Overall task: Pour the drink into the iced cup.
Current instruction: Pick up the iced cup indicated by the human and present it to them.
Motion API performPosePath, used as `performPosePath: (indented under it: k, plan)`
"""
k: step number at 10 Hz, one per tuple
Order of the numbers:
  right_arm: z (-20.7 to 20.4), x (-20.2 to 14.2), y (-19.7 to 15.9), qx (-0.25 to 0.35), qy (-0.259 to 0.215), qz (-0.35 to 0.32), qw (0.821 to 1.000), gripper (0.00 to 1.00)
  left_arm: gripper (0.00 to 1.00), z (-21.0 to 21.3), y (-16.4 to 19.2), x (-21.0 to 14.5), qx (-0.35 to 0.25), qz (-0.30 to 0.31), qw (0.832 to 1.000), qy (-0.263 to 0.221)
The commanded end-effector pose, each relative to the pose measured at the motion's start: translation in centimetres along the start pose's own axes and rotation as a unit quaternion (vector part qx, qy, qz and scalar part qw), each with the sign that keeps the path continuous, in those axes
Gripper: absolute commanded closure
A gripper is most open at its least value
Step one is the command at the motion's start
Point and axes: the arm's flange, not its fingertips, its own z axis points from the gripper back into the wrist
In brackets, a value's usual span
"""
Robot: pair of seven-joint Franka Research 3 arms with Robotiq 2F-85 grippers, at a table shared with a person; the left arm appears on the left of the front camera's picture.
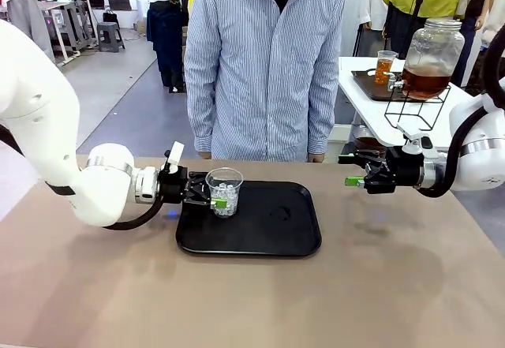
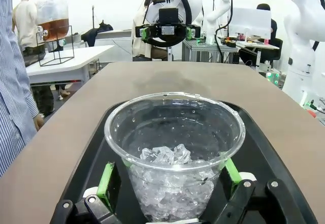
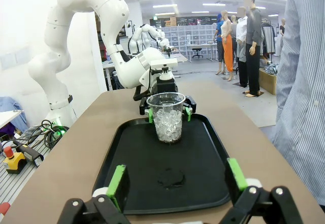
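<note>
Sitting at the left end of the black tray, the iced cup stands upright with ice cubes in its lower half. The left jaws are spread wide, with one green pad on each side of the cup; I cannot tell if they touch it. The tray lies on the brown counter. The right jaws are spread too, holding nothing, above the counter to the right of the tray. A person in a striped shirt stands at the far side. The brown drink is in a big glass jar on a white table behind.
</note>
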Motion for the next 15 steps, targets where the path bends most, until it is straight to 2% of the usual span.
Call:
performPosePath:
  k: [1,2,3,7,9,11,15]
  plan:
    - [-0.1,0.3,-0.1,0.001,0.001,-0.001,1.000,0.00,0.00,-0.7,0.2,-0.2,0.012,0.001,1.000,-0.001]
    - [-0.1,0.3,-0.1,0.001,0.001,-0.001,1.000,0.00,0.13,-0.6,0.2,-0.2,0.015,0.004,1.000,0.004]
    - [-0.1,0.3,-0.1,0.001,0.001,-0.001,1.000,0.00,0.33,-0.5,0.1,-0.1,0.010,-0.011,1.000,0.002]
    - [-0.1,0.3,-0.1,0.001,0.001,-0.001,1.000,0.00,0.33,-0.6,-0.4,0.1,0.008,-0.009,1.000,-0.007]
    - [-0.1,0.3,-0.1,0.001,0.001,-0.001,1.000,0.00,0.33,-0.6,-0.9,1.4,0.009,-0.014,1.000,-0.022]
    - [-0.1,0.3,-0.1,0.001,0.001,-0.001,1.000,0.00,0.33,-1.0,-0.9,4.2,0.021,-0.019,0.999,-0.031]
    - [-0.1,0.3,-0.1,0.001,0.001,-0.001,1.000,0.00,0.33,-3.7,0.7,11.3,0.029,-0.035,0.999,-0.019]
